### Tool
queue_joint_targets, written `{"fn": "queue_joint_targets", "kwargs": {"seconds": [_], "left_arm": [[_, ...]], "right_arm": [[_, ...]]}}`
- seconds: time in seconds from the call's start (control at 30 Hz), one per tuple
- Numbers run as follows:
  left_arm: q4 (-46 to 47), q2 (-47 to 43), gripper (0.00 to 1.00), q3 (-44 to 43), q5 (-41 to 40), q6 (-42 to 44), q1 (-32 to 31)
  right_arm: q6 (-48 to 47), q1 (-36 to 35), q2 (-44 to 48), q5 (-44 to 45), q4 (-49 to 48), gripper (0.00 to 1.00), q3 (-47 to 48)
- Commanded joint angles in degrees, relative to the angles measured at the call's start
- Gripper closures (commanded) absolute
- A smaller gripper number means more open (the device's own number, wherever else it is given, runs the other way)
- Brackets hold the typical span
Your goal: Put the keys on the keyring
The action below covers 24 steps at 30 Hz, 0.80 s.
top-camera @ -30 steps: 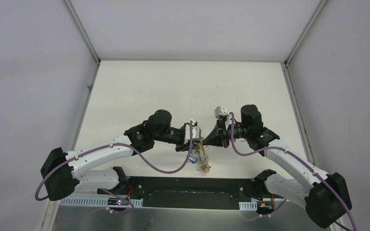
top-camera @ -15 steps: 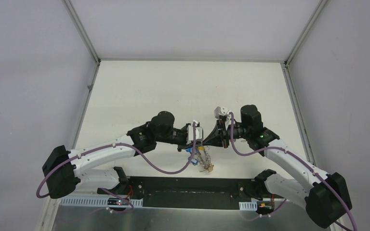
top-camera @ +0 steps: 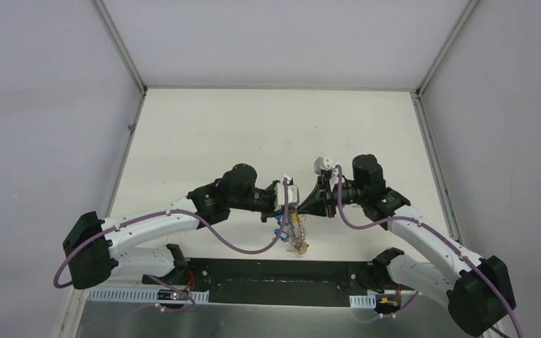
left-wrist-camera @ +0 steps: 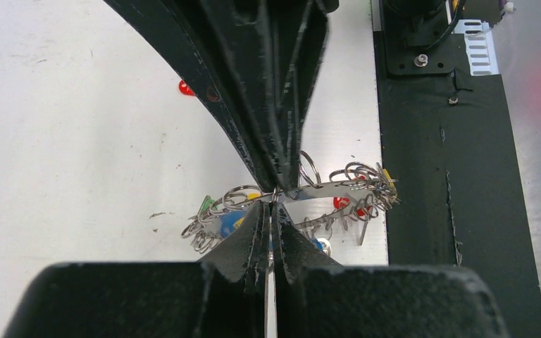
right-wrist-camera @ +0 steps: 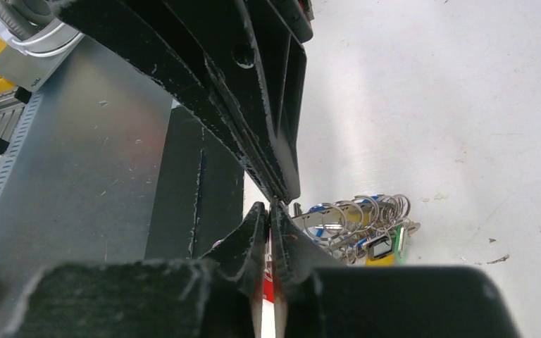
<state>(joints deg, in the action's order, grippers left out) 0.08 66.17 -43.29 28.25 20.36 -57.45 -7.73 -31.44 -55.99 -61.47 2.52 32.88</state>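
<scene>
Both grippers meet tip to tip just above the table's near edge. The keyring [top-camera: 296, 232], a silver band fringed with small rings and coloured tags, hangs below them. Its band [left-wrist-camera: 324, 191] runs straight into the tips of my left gripper [left-wrist-camera: 272, 205], which is shut on it, with a thin silver edge showing between the fingers. My right gripper [right-wrist-camera: 270, 205] is shut too. A red tag with a white face shows through the gap between its fingers, apparently the red key. The key's blade is hidden, and no black-headed key shows.
The black base plate [top-camera: 282, 271] lies right beside the keyring, with bare sheet metal [right-wrist-camera: 77, 176] beyond it. A small red thing [left-wrist-camera: 185, 88] shows on the white table [top-camera: 268, 134] past my right finger, partly hidden. Grey walls close in the table.
My left gripper has closed from open to shut and moved slightly right, up against the right gripper's tips. The keyring's hanging end swayed a little. The right arm held still.
</scene>
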Motion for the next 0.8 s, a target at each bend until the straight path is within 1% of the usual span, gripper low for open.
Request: {"fn": "queue_joint_targets", "kwargs": {"seconds": [0.0,0.07,0.1,0.17,0.23,0.33,0.5,0.67,0.77], "left_arm": [[2.11,-0.61,1.00,-1.55,-2.87,-2.23,-0.50],[2.41,-0.61,1.00,-1.27,-2.81,-3.09,-0.55],[2.57,-0.61,1.00,-1.09,-2.72,-3.35,-0.48],[2.85,-0.61,1.00,-0.93,-2.72,-3.88,-0.53],[2.91,-0.64,1.00,-0.82,-2.76,-4.10,-0.47],[3.00,-0.78,1.00,-0.76,-2.81,-4.10,-0.53],[3.07,-0.96,1.00,-0.75,-3.29,-4.09,-0.53],[3.09,-1.04,1.00,-0.58,-3.11,-4.36,-0.52],[3.14,-0.96,1.00,-0.56,-3.19,-4.58,-0.53]], "right_arm": [[-1.58,-0.29,3.15,0.01,3.07,0.82,1.73],[-1.68,-0.29,4.18,1.15,4.02,0.64,1.47],[-1.69,-0.29,4.66,1.78,4.37,0.58,1.25],[-1.68,-0.29,5.70,2.57,4.87,0.50,0.75],[-1.75,-0.29,6.89,3.18,5.28,0.45,0.25],[-1.62,-0.29,7.56,3.78,5.21,0.42,-0.44],[-1.21,-0.29,5.66,6.98,6.90,0.42,0.12],[-0.04,-0.33,3.60,3.51,5.68,0.42,0.02],[0.71,-0.54,3.26,2.47,4.85,0.46,-0.18]]}}
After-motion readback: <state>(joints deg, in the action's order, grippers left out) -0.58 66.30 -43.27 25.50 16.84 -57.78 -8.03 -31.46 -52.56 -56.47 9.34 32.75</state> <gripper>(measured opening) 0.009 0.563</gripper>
